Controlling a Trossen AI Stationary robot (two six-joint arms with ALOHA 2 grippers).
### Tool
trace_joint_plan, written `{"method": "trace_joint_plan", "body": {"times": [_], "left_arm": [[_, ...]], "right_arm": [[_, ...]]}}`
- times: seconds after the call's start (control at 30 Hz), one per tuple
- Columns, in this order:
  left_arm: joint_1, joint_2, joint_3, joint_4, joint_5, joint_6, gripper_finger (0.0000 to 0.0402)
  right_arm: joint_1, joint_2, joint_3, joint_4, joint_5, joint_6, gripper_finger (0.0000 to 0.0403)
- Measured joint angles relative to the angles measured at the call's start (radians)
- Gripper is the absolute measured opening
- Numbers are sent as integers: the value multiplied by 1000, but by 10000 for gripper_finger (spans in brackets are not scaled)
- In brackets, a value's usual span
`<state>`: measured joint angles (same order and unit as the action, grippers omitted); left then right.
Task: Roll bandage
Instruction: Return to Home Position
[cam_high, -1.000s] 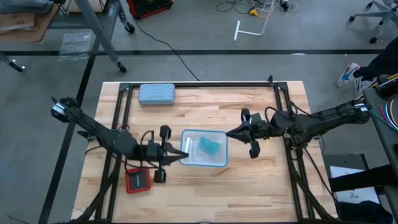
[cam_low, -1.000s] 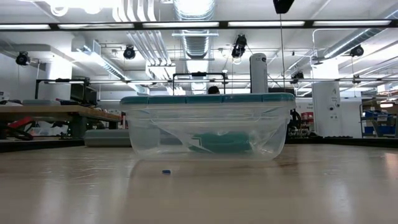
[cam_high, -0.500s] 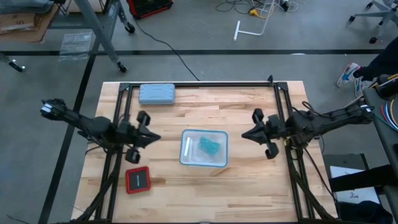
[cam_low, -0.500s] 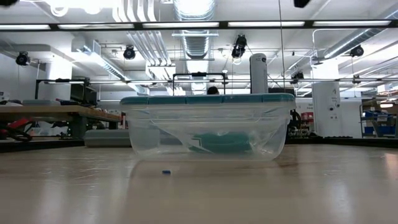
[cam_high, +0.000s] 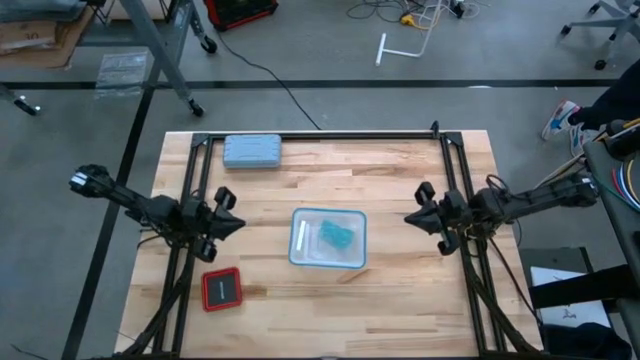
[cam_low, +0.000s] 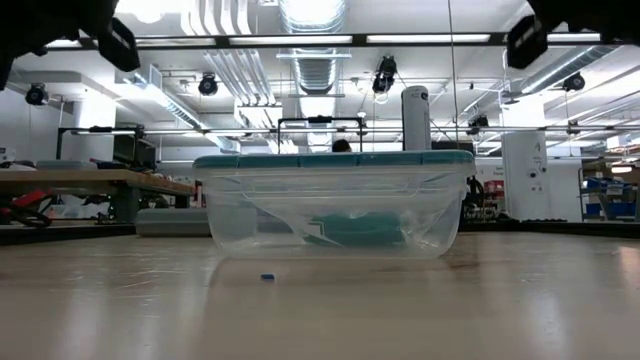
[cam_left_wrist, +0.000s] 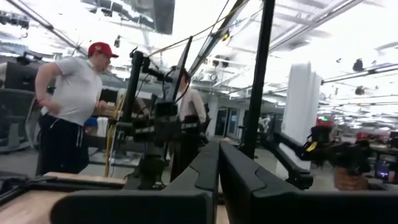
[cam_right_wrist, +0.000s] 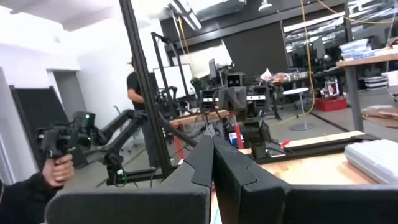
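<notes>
The teal-green bandage (cam_high: 335, 237) lies bunched on the floor of a clear plastic box (cam_high: 352, 256) with a teal rim, at the table's middle. In the low view the bandage (cam_low: 355, 228) shows through the box's wall (cam_low: 230, 215). My left gripper (cam_high: 240, 222) is shut, well clear of the box on its left side; its fingers (cam_left_wrist: 208, 171) lie closed together in the left wrist view. My right gripper (cam_high: 408, 217) is shut, clear of the box on its right side, its fingers (cam_right_wrist: 205, 163) closed together too.
A grey-blue hard case (cam_high: 252, 151) lies near the far edge, left of centre. A red-and-black square item (cam_high: 222, 289) lies near the front left. A white strip (cam_high: 300, 238) lies in the box beside the bandage. People stand in the room beyond the table.
Both grippers have drawn back from the box: my left gripper from the box's near-left corner toward the table's left edge, my right gripper from the box's right rim toward the right edge. The box and the bandage have stayed where they were.
</notes>
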<state>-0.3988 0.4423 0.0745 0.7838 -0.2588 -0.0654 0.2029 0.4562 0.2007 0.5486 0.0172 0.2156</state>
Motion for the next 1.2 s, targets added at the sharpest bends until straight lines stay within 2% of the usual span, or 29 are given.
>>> {"method": "trace_joint_plan", "body": {"times": [0.1,0.2,0.27,0.37,0.47,0.67,0.8,0.9,1.03,1.2], "left_arm": [[0,-20,-6,37,25,20,7],[0,-107,19,59,136,75,9],[-1,-189,44,-25,156,87,8],[0,-301,80,-253,102,58,4],[0,-345,90,-344,85,33,1],[0,-282,26,-355,84,26,9],[1,-266,8,-325,81,31,10],[14,-263,-14,-324,12,31,7],[48,-275,-64,-288,-10,41,2],[128,-276,-62,-329,-39,54,0]], "right_arm": [[-8,-41,-52,19,1,11,0],[-8,-78,-83,18,10,20,0],[-10,-101,-93,18,10,17,0],[-10,-137,-99,12,8,-4,0],[-10,-157,-110,4,8,-33,0],[-42,-163,-183,9,7,-23,0],[-60,-160,-186,25,0,-38,0],[-67,-162,-186,66,-2,-85,0],[-88,-156,-186,69,12,-135,0],[-148,-134,-187,118,8,-166,0]]}}
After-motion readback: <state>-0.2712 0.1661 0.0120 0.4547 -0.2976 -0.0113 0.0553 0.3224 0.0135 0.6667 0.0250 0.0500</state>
